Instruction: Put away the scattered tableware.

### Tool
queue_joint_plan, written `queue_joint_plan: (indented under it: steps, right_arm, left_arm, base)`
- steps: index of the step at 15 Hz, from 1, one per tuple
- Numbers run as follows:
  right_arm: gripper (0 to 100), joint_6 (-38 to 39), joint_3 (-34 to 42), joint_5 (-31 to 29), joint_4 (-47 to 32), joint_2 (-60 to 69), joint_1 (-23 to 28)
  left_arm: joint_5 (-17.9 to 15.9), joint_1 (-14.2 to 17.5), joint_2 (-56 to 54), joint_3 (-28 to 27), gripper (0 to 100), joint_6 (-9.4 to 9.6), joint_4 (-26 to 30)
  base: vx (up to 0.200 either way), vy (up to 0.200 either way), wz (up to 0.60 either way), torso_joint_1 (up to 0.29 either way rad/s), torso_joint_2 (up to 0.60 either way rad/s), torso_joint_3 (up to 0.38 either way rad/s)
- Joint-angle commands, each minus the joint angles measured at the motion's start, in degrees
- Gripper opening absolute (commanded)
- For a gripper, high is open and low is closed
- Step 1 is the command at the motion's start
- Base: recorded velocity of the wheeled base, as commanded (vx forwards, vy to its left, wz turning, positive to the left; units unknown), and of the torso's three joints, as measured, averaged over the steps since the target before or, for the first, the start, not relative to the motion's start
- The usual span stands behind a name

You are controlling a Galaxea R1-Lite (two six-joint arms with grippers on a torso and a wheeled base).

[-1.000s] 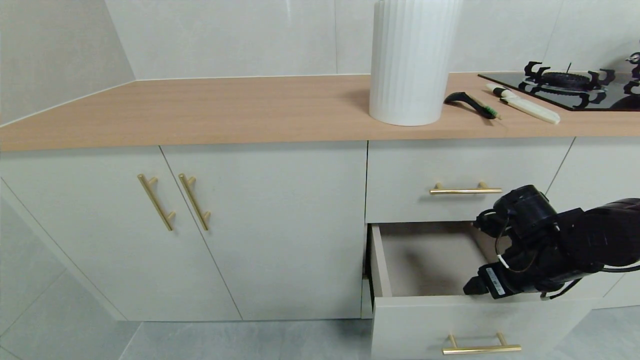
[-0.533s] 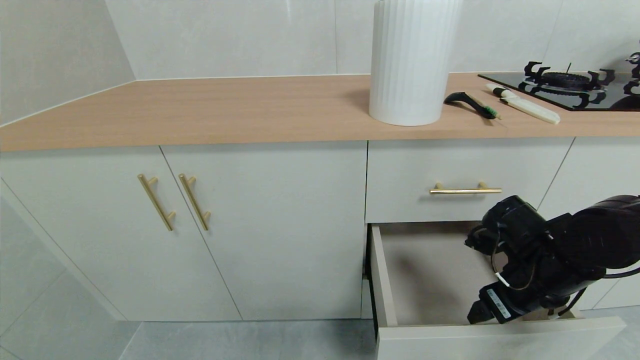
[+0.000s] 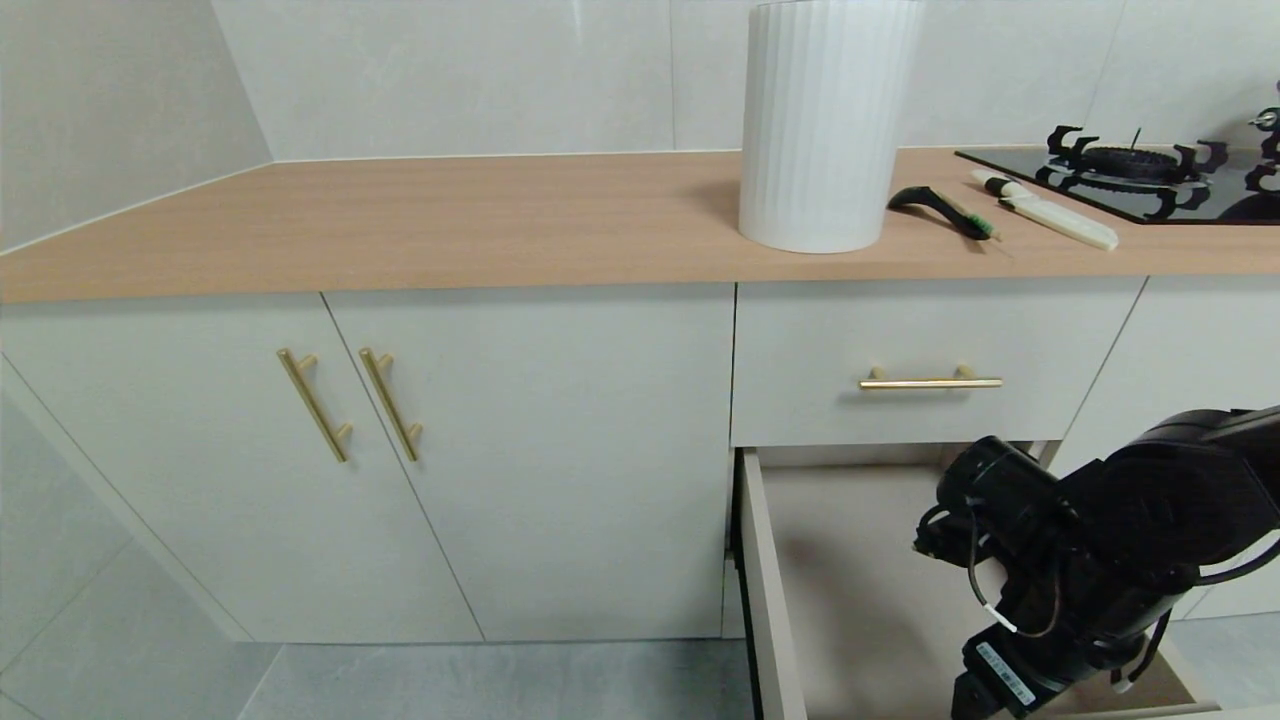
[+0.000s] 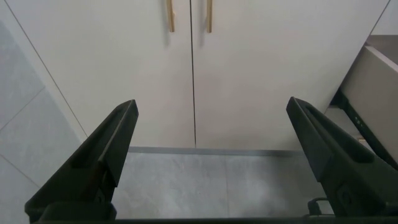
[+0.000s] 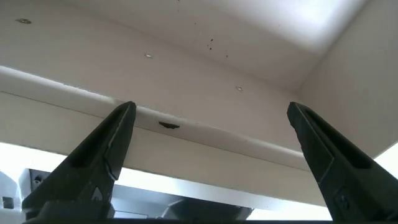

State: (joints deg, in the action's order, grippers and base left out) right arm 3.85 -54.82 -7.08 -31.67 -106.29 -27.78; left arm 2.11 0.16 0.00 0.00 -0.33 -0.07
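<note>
**Spotter:** What are you seeing up close?

**Operator:** I'm looking down my left gripper [image 4: 208, 155]. Its jaws are spread wide with nothing between them, and it's facing the two cabinet doors [image 4: 261, 74] and the floor. My right gripper [image 5: 208, 162] is gaping wide too, empty, and hanging over the one open drawer [image 3: 765, 580]. The one upper drawer [image 3: 820, 350] is sitting shut.

**Spotter:** And the tableware?

**Operator:** I'm counting two pieces, both lying flat on the counter [image 3: 450, 215], between the one white ribbed canister [image 3: 820, 120] and the stove [image 3: 1130, 170]. The black-handled utensil [image 3: 940, 208] is lying slantwise, with its black end toward the canister and its green tip toward the counter's front edge. The white utensil [image 3: 1050, 213] is lying just beside it, nearly parallel, running from back-left to front-right.
</note>
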Motion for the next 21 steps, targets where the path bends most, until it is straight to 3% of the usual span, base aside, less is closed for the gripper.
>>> queue_joint_plan:
  steps: [1,11,21]
  right_arm:
    - [100,0.0,0.9,-0.1,-0.2,-0.8,-0.5]
    - [100,-0.8,0.9,-0.2,-3.0,-2.5,-3.1]
    - [100,1.2,-1.3,-0.4,9.5,26.0,8.3]
  left_arm:
    - [0.0,0.0,0.0,0.0,100,-0.02,0.0]
    - [0.0,0.0,0.1,0.0,100,-0.02,0.0]
    - [0.0,-0.1,0.1,0.0,100,-0.02,0.0]
  base:
    - [0.000,0.000,0.00,0.000,0.00,0.000]
    - [0.000,0.000,0.00,0.000,0.00,0.000]
    - [0.000,0.000,0.00,0.000,0.00,0.000]
